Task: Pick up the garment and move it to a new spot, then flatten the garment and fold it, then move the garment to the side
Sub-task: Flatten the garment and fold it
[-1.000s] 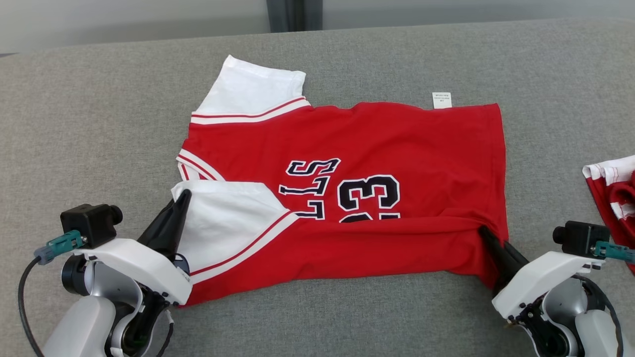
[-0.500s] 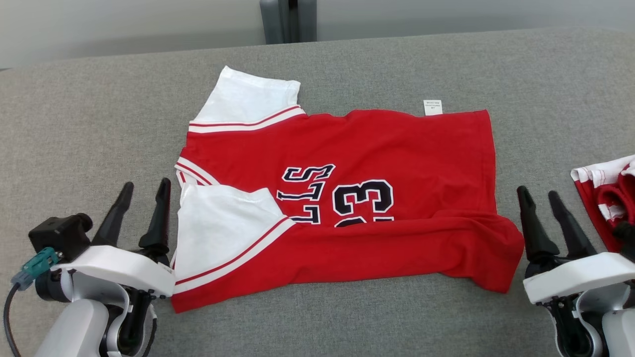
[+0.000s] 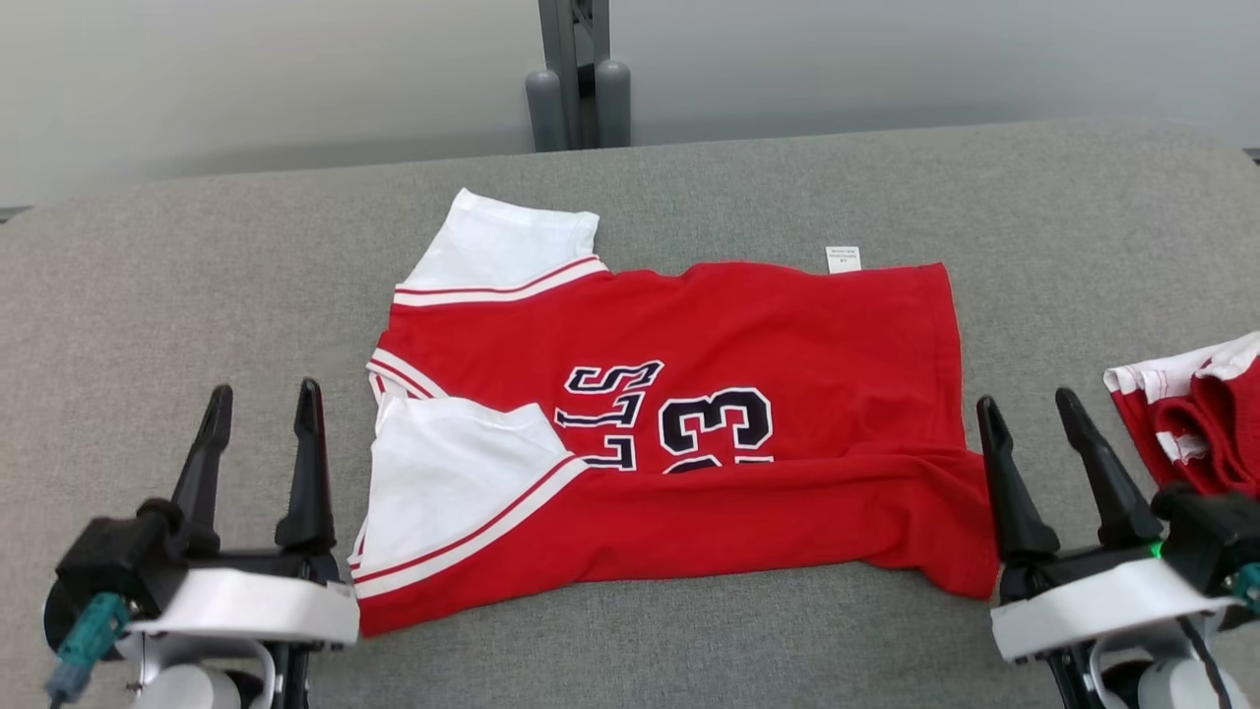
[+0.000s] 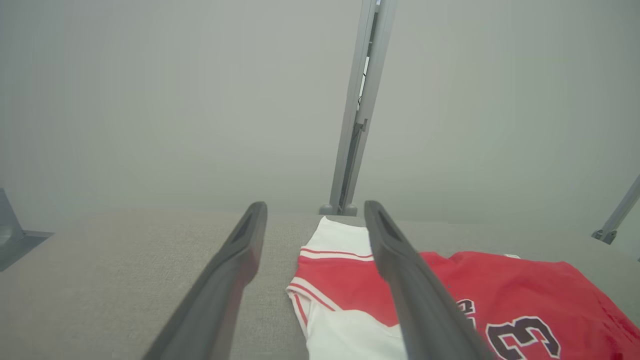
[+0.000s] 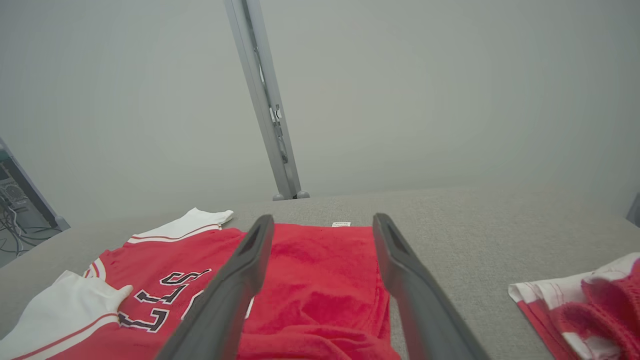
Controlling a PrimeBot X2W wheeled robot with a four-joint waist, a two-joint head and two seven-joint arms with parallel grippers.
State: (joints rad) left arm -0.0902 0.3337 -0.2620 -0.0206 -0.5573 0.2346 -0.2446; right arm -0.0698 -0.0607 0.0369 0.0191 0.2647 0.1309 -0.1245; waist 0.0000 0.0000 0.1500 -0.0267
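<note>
Head view: the left tool (image 3: 264, 394) and right tool (image 3: 1025, 399) each have their two dark fingers spread wide apart and hold nothing. One stands just beside each end of the single red-and-white short-sleeved jersey (image 3: 748, 325). The jersey lies mid-way across the grey fabric-covered counter (image 3: 197, 276), its near edge folded over. A second, crumpled red-and-white garment (image 3: 1196, 404) lies beside the right tool. One grey metal post (image 3: 576, 59) stands behind.

Left wrist view: the parted fingers frame the jersey's white sleeve, clear of it.

Right wrist view: the parted fingers hang over the jersey's red hem end.
</note>
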